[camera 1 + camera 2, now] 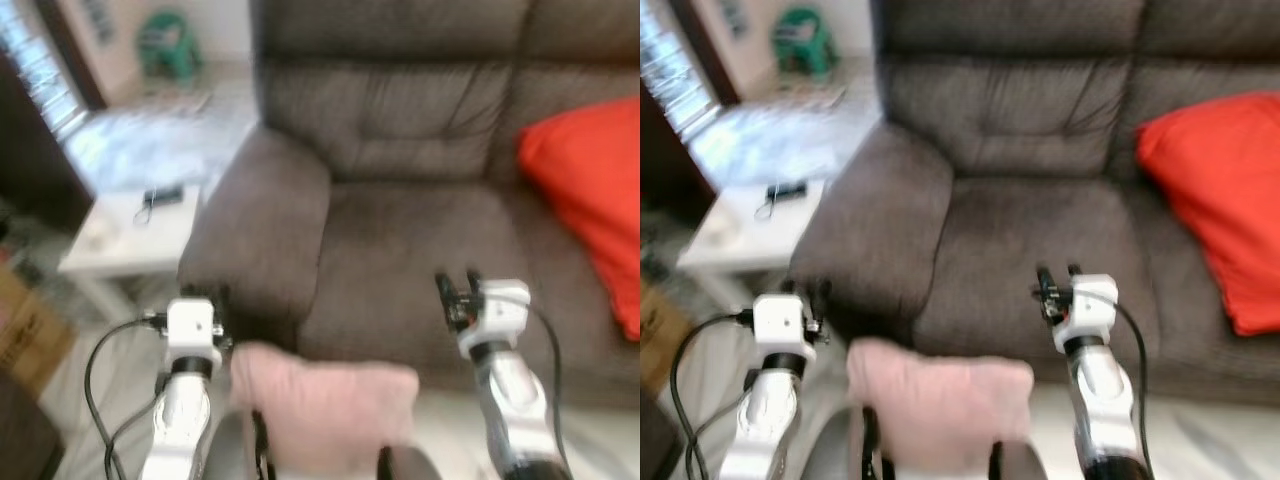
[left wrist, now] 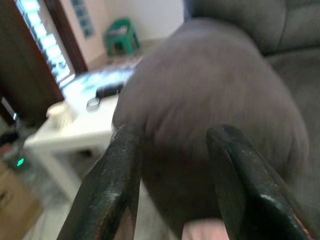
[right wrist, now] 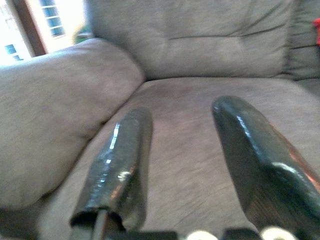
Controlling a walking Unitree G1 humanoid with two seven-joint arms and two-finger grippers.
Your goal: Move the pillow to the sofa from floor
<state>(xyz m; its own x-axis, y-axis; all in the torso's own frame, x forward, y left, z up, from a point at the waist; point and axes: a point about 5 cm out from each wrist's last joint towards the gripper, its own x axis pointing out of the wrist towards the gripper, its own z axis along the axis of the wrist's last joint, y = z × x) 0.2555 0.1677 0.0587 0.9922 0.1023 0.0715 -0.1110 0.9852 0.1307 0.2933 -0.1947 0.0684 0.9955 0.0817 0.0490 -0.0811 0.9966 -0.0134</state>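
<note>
From the head we look forward and down through two eyes set side by side; both take in the same sofa, its armrest, the red cushion and the white desk, the right eye's picture shifted slightly leftward. Both are blurred. Our left wrist camera sits close behind the left pincer, facing the armrest at near range, with the desk beyond. Our right wrist camera peers along the right pincer, low over the seat, sharing the armrest with the head views.
</note>
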